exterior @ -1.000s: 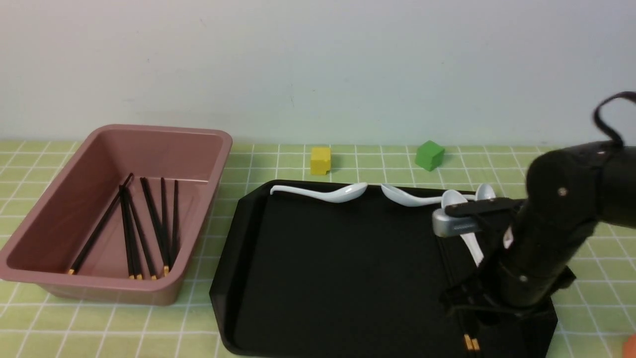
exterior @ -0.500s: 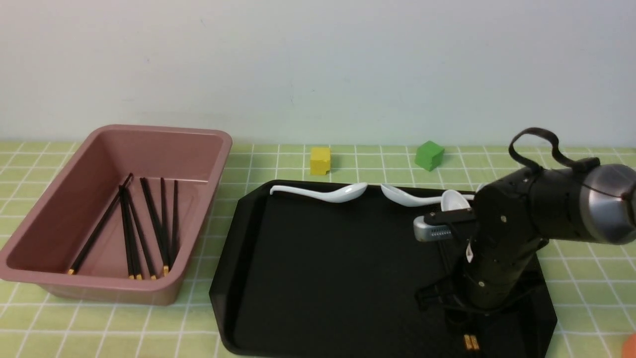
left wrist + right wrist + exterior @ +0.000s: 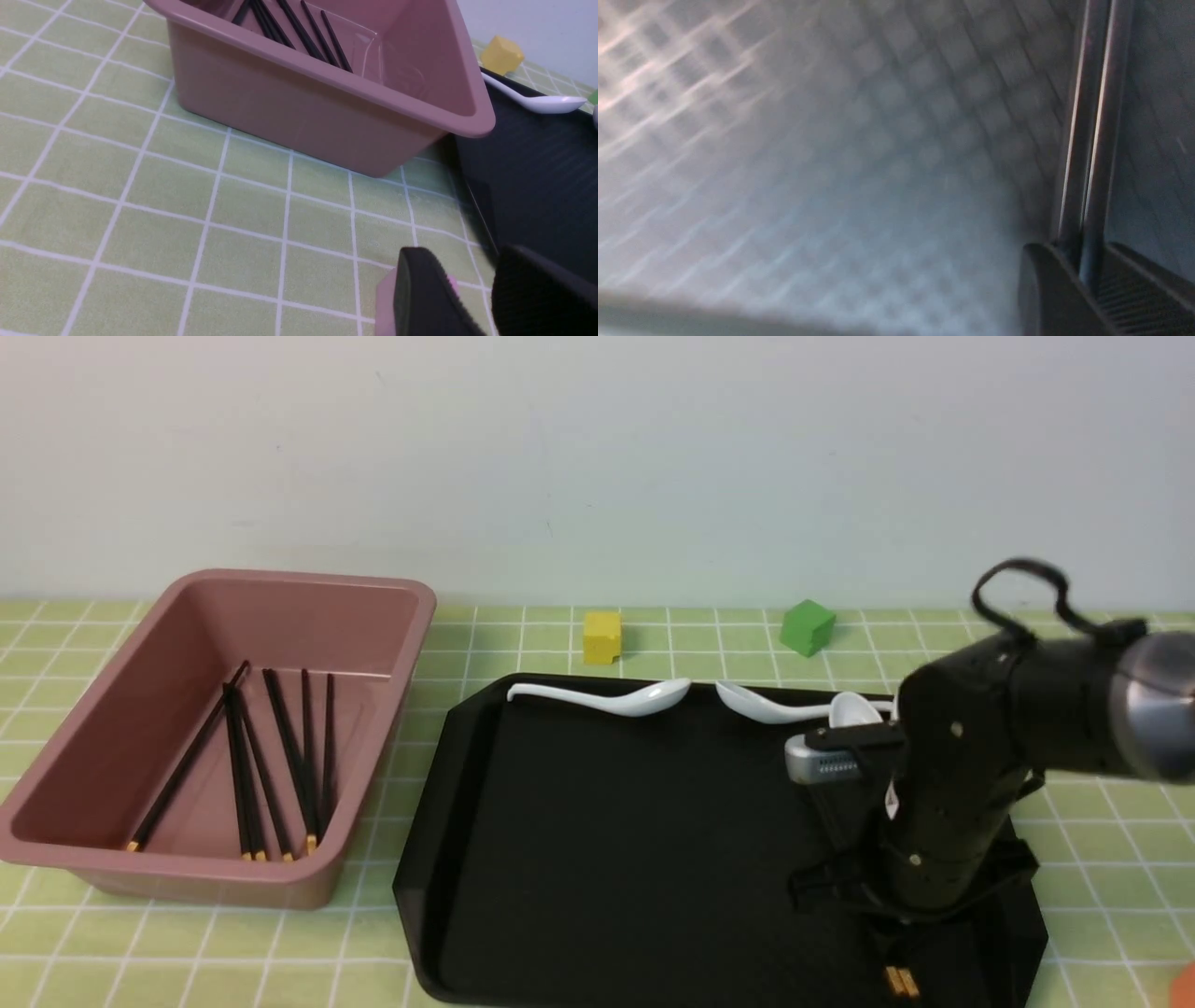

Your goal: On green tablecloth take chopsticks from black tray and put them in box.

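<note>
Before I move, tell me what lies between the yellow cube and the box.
Bare green tablecloth, in the front view.

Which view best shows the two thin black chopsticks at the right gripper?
The right wrist view: it shows both black chopsticks side by side between the right gripper's fingertips. The front view shows their gold-banded ends, but the arm covers much of their length. The left wrist view doesn't show this pair.
</note>
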You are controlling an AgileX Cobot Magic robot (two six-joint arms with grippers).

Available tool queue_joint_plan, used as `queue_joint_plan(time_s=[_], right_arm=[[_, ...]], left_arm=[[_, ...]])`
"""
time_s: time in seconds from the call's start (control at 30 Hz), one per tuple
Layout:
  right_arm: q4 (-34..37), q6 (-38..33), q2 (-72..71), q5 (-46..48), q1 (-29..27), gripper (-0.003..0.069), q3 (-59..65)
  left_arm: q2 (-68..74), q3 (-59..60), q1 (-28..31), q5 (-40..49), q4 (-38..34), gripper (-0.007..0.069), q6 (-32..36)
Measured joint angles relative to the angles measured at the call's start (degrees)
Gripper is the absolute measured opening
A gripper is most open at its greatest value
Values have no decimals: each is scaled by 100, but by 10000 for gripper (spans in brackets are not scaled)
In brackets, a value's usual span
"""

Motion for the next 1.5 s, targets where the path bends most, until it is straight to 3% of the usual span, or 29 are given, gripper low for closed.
queue_joint_plan(time_s=[0.1,0.2,0.3,0.37,0.43,0.57,0.77,1.0,1.27,1.5], right_arm=[[335,-154,-328,475,0,140,-293],[1171,-554,-763,826,31,140,-893],[2135,-1080,-886,411,259,140,-1486],[2366,-1265,-866,217,390,140,-1628],[3079,-1931,-669,-287,763,140,-2139],[3837,-2798,6,-615,1374,140,-2892],[4427,-3683,1239,-1638,1909,140,-3747],[5321,-4497,2336,-3550,2104,140,-4506],[5690,-4591,2814,-3949,2108,159,-4579],[5216,-4597,2817,-3452,2108,229,-4599]], left_arm=[[0,0,0,0,0,239,0],[0,0,0,0,0,239,0],[0,0,0,0,0,239,0],[0,0,0,0,0,239,0],[0,0,0,0,0,239,0],[0,0,0,0,0,239,0],[0,0,0,0,0,239,0],[0,0,0,0,0,239,0],[0,0,0,0,0,239,0],[0,0,0,0,0,239,0]])
